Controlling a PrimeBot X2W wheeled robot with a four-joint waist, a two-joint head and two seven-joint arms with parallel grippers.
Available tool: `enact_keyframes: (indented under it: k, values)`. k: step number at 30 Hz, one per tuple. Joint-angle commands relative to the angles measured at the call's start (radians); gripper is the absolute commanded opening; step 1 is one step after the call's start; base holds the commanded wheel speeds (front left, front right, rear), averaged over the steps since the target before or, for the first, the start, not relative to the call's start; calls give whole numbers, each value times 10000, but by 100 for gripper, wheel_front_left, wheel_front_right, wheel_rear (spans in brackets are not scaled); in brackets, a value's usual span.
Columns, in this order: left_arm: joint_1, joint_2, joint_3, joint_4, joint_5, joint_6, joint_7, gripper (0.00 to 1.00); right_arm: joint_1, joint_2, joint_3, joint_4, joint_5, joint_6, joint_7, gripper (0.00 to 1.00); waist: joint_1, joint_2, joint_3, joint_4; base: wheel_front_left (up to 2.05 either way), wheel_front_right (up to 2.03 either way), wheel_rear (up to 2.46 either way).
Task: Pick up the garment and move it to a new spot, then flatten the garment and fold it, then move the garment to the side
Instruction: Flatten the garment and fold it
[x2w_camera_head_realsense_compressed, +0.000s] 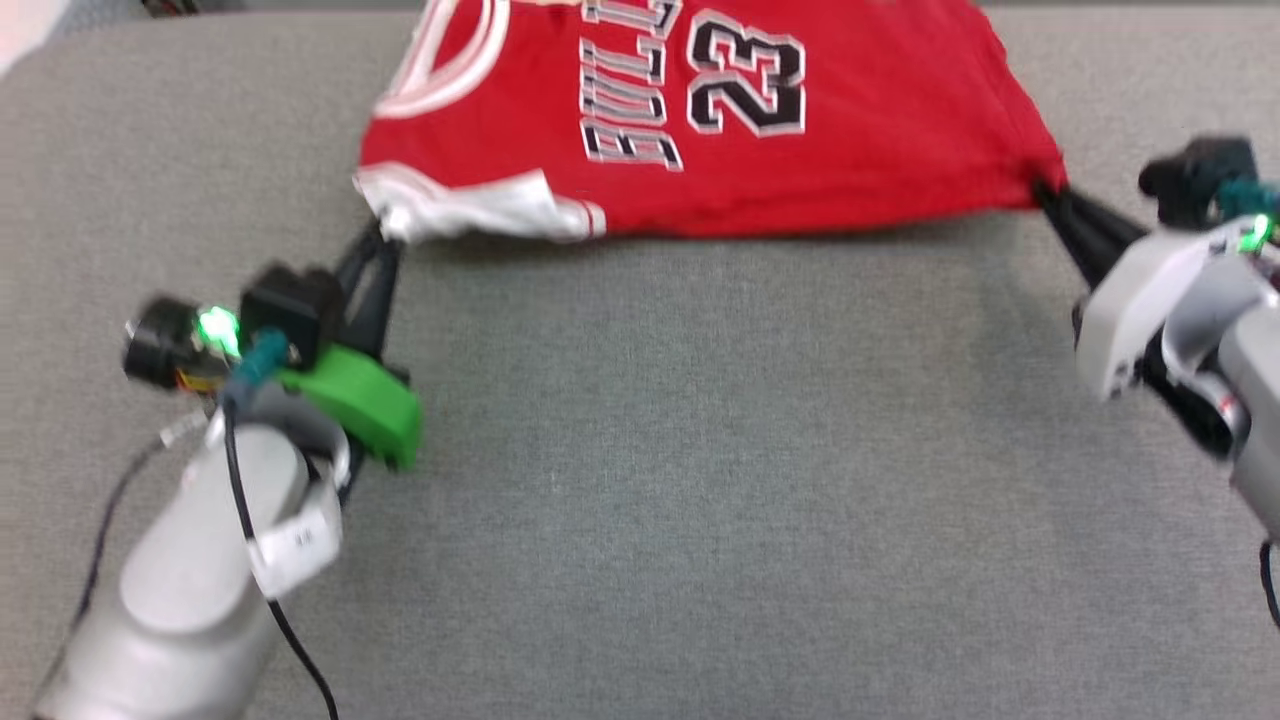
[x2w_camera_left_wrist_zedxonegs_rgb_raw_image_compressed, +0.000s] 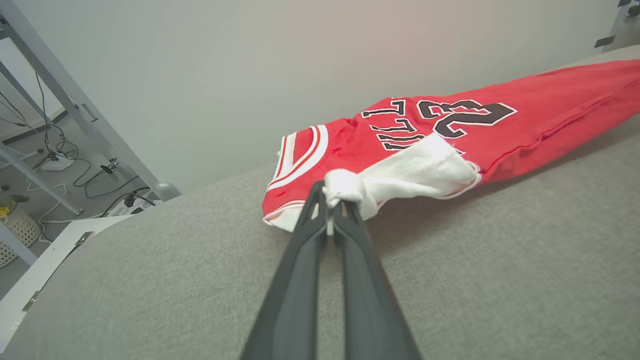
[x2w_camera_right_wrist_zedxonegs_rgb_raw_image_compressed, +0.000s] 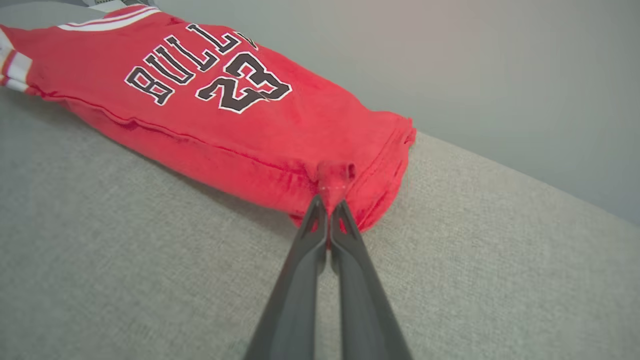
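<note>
Pinches white sleeve (x2w_camera_left_wrist_zedxonegs_rgb_raw_image_compressed: 420, 170) of red, black-lettered jersey T-shirt (x2w_camera_head_realsense_compressed: 800, 150) between closed fingers of left gripper (x2w_camera_head_realsense_compressed: 385, 232). Lies stretched sideways on far part of grey fabric surface (x2w_camera_head_realsense_compressed: 640, 450), collar leftward, hem rightward. Clamps red hem corner (x2w_camera_right_wrist_zedxonegs_rgb_raw_image_compressed: 335, 175) between pressed-together fingers of right gripper (x2w_camera_head_realsense_compressed: 1045, 190).

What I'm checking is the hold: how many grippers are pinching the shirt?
2. The left gripper is shut on the garment at its white sleeve. The right gripper is shut on a red bottom corner at the opposite end.
</note>
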Motion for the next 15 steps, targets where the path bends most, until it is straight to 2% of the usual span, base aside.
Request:
enact_keyframes:
  k: [1,4,9,15]
  values:
    - [463,-24,-17,-154,-152,126,-56,0,478,-142,100,-130,167,-7,-28,0,1,0,-996,156,0,0,0]
    - [1572,49,-54,-370,-415,296,-46,0,1536,-386,251,-418,409,-7,1,0,1,0,-1444,198,0,0,0]
    - [3195,104,-266,-574,-722,432,-48,0,3105,-742,-102,-763,788,-7,-16,0,1,0,-1928,318,0,0,0]
    - [4951,-244,-348,-843,-1292,896,-49,0,5027,-933,-656,-1212,824,-7,3,0,1,0,-2458,324,0,0,0]
